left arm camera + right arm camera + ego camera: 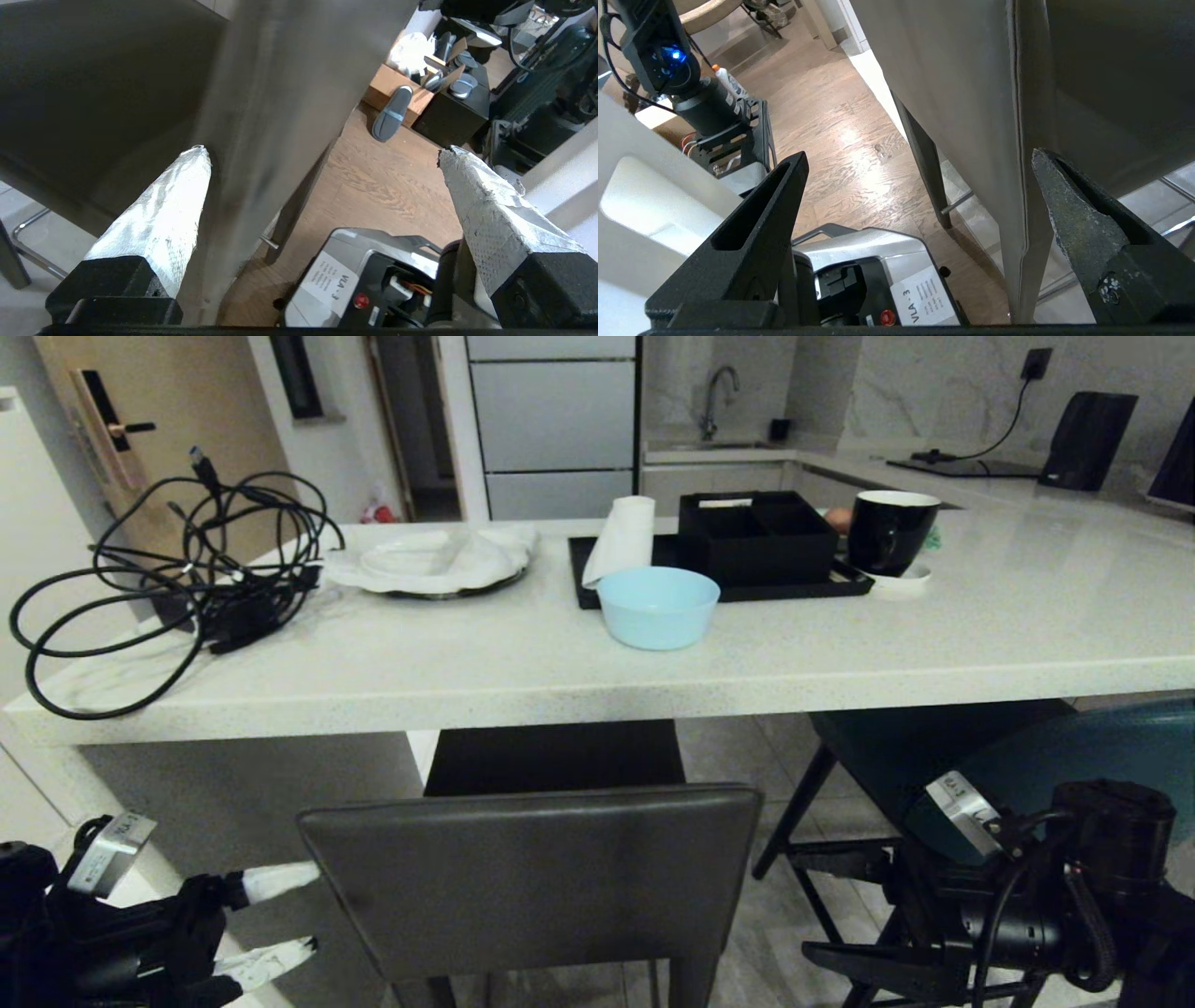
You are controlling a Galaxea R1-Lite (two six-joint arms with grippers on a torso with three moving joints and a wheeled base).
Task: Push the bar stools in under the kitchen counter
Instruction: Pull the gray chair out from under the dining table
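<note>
The grey stool (532, 868) stands before the kitchen counter (597, 663), its seat partly under the slab and its low back just outside the edge. The teal stool (1074, 756) sits beside it, also partly under the counter. The left gripper (271, 919) hangs spread wide and empty just beside the grey stool's back; the right gripper (920, 196), likewise wide apart and holding nothing, flanks the back's other edge.

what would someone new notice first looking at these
The dark grey stool sits front and centre, its seat partly under the white kitchen counter. Both open grippers flank its back: the left gripper at its left edge, the right gripper just short of the other edge. A teal stool stands to the right.
</note>
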